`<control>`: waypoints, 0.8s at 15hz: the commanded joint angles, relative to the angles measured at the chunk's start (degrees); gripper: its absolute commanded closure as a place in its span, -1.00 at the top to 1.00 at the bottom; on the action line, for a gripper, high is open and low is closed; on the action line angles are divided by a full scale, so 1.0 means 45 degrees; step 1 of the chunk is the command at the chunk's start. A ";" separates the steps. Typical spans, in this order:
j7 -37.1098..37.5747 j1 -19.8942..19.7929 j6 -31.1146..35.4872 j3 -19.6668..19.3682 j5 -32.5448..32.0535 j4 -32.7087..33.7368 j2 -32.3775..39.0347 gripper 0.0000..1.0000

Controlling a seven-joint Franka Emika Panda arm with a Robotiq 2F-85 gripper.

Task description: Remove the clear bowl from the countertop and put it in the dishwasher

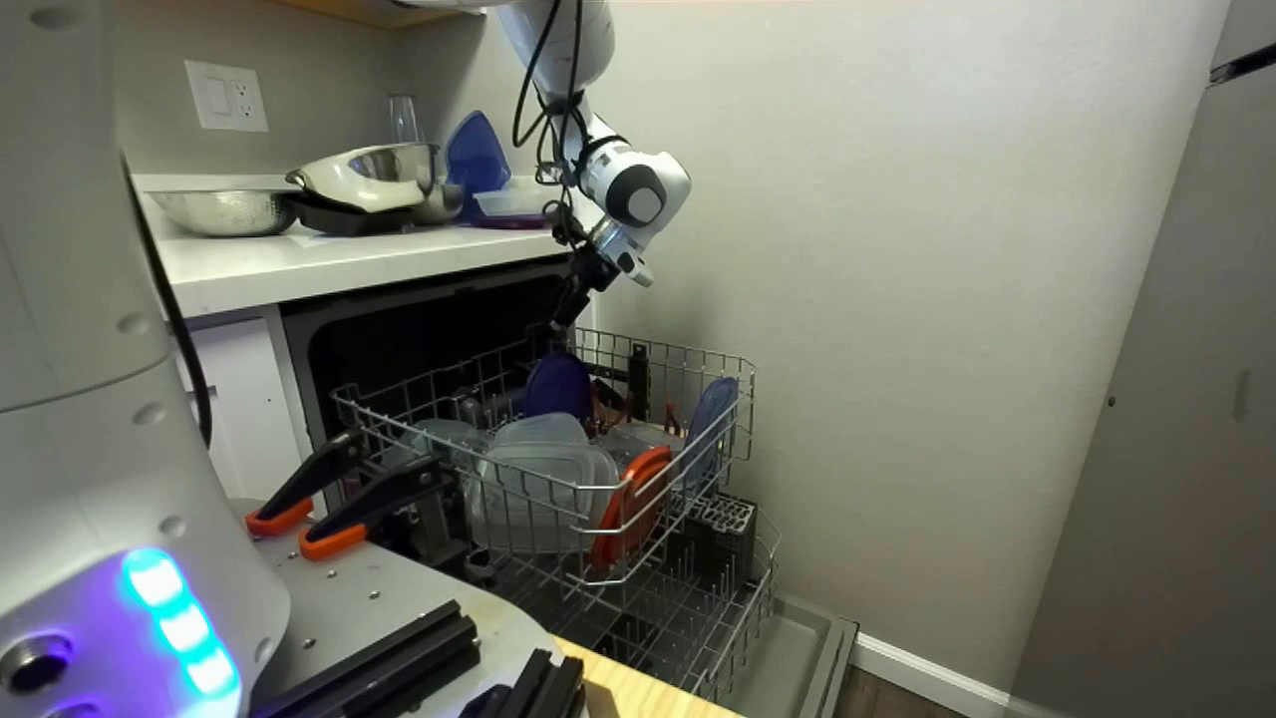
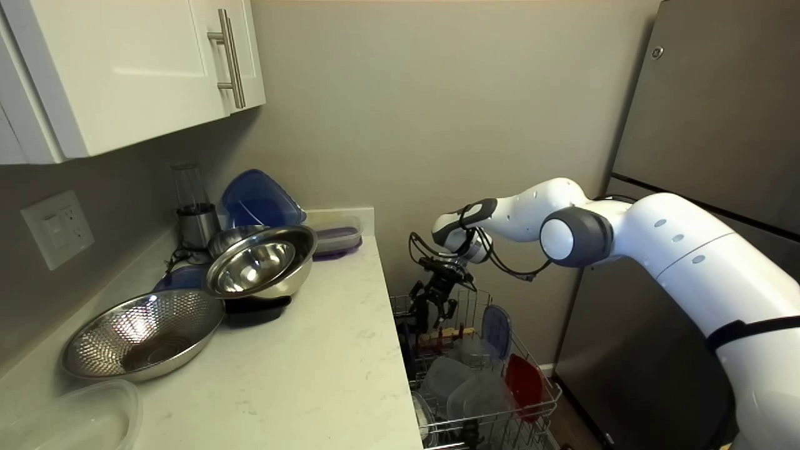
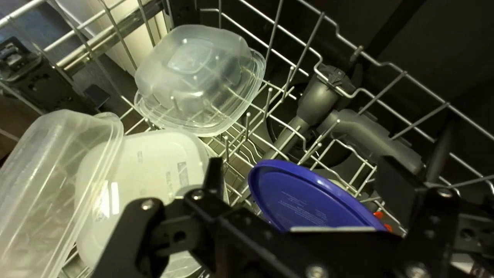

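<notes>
Spread wide and empty, the gripper (image 3: 305, 172) was foremost in the wrist view. Below the front edge of the countertop (image 2: 325, 350), at left in the rack (image 3: 447, 104) of the dishwasher (image 1: 429, 344), the likely clear bowl (image 3: 193, 71) sat upturned — presumably to drain; rightward, a blue lid (image 3: 305, 199) leaned — its print too small to read.

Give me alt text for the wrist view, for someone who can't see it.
Open black gripper over a wire dishwasher rack, a blue lid visible between its fingers. Clear plastic containers, one upside down, lie at picture left.
</notes>
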 commanded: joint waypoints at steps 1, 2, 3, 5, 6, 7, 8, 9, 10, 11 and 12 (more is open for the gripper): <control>-0.0444 0.0037 -0.0305 -0.0072 -0.1302 -0.0429 -0.0695 1.00; -0.0439 0.0037 -0.0407 -0.0079 -0.1707 -0.0451 -0.0826 1.00; -0.0458 0.0027 -0.0493 -0.0075 -0.2130 -0.0455 -0.0928 1.00; -0.0535 0.0040 -0.0654 -0.0096 -0.2834 -0.0478 -0.1189 1.00; -0.0644 0.0053 -0.0726 -0.0095 -0.3120 -0.0468 -0.1311 1.00; -0.0844 0.0036 -0.0861 -0.0033 -0.3318 -0.0442 -0.1416 1.00; -0.1116 0.0062 -0.1044 0.0020 -0.3543 -0.0387 -0.1533 1.00; -0.1464 0.0087 -0.1241 0.0087 -0.3708 -0.0332 -0.1645 1.00; -0.1758 0.0121 -0.1449 0.0120 -0.3865 -0.0277 -0.1745 1.00; -0.1997 0.0179 -0.1645 0.0118 -0.4001 -0.0222 -0.1842 1.00; -0.2252 0.0215 -0.1823 0.0133 -0.4096 -0.0162 -0.1924 1.00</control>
